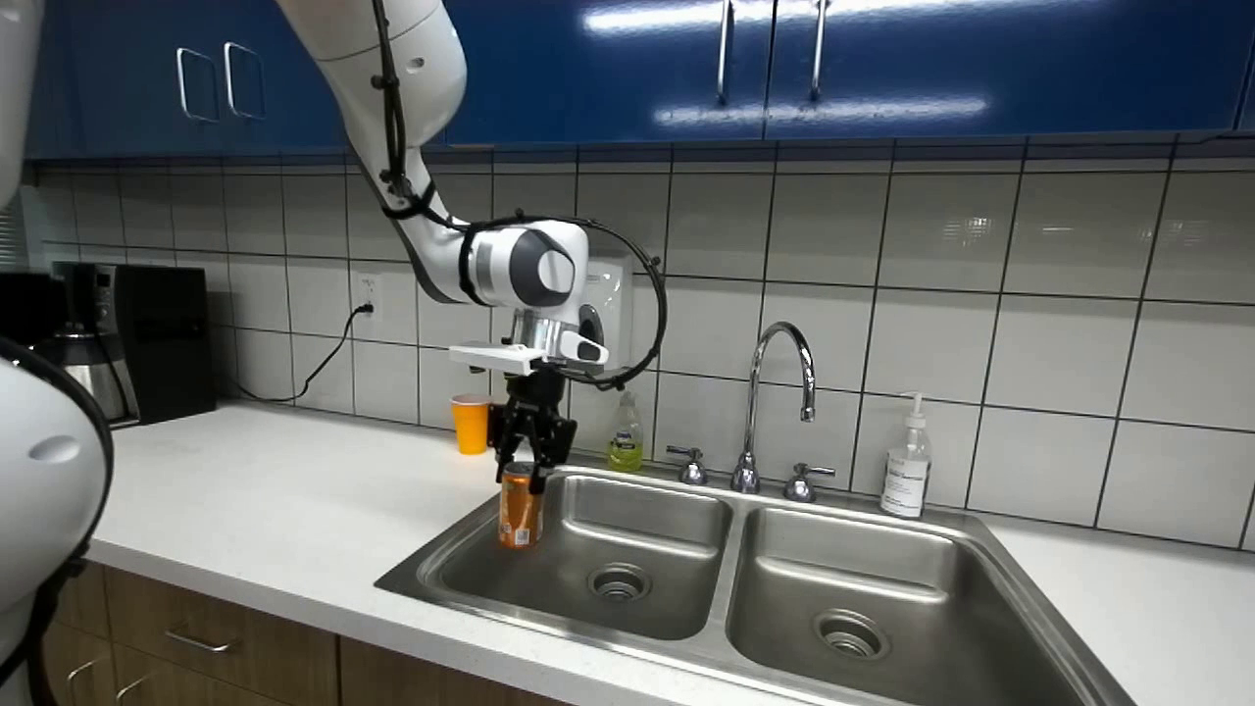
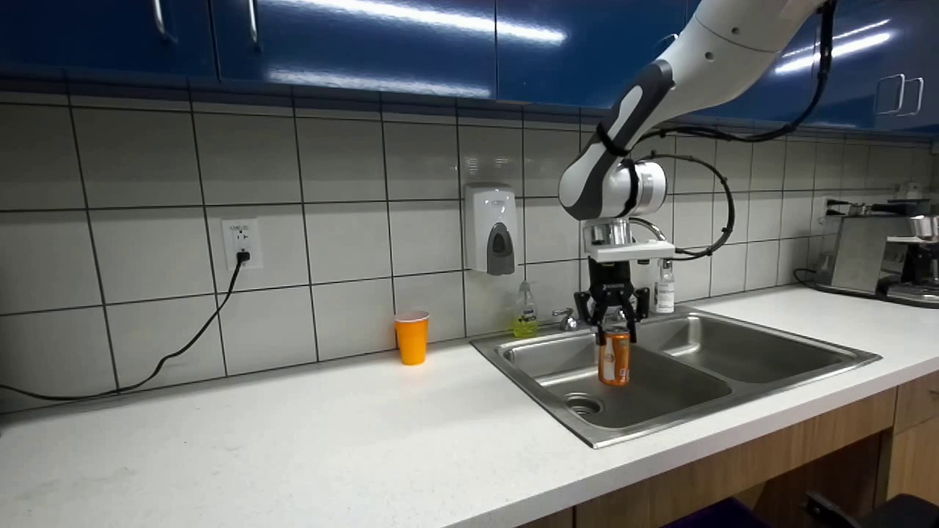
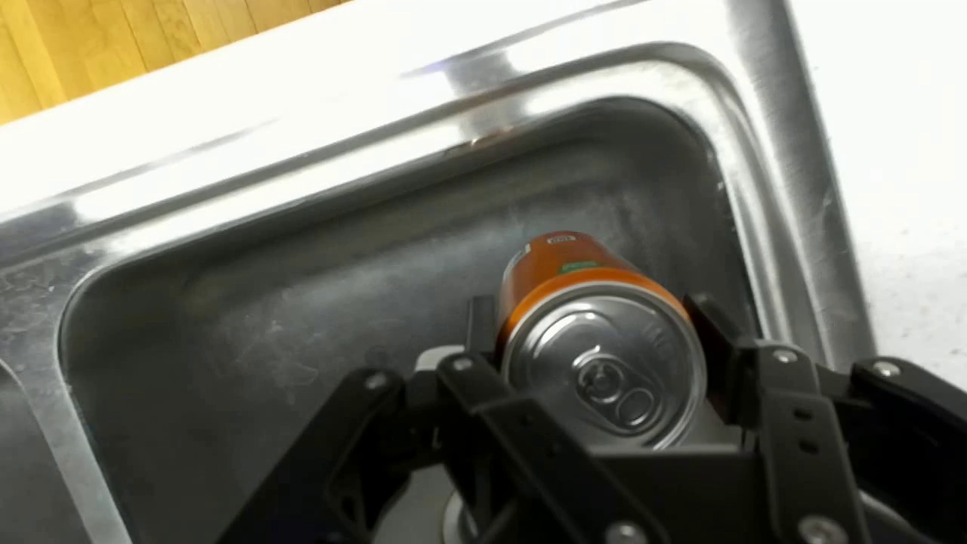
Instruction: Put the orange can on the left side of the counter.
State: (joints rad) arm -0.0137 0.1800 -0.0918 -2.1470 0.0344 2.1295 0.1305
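The orange can (image 1: pixel 521 512) has a brownish-orange body and a silvery top. It also shows in an exterior view (image 2: pixel 615 359) and in the wrist view (image 3: pixel 600 363). My gripper (image 1: pixel 520 480) points down from above, with its black fingers on both sides of the can's upper part; it also shows in an exterior view (image 2: pixel 617 339) and in the wrist view (image 3: pixel 597 332). It is shut on the can and holds it about upright over the left sink basin, above the basin floor. The white counter (image 1: pixel 275 490) extends left of the sink, also in an exterior view (image 2: pixel 293 455).
The steel sink rim (image 1: pixel 412 574) edges the counter. A bright orange cup (image 1: pixel 471 425) stands by the tiled wall. A green soap bottle (image 1: pixel 626 436), faucet (image 1: pixel 753 412) and pump bottle (image 1: pixel 906 471) stand behind the sink. A black appliance (image 1: pixel 157 333) stands far left.
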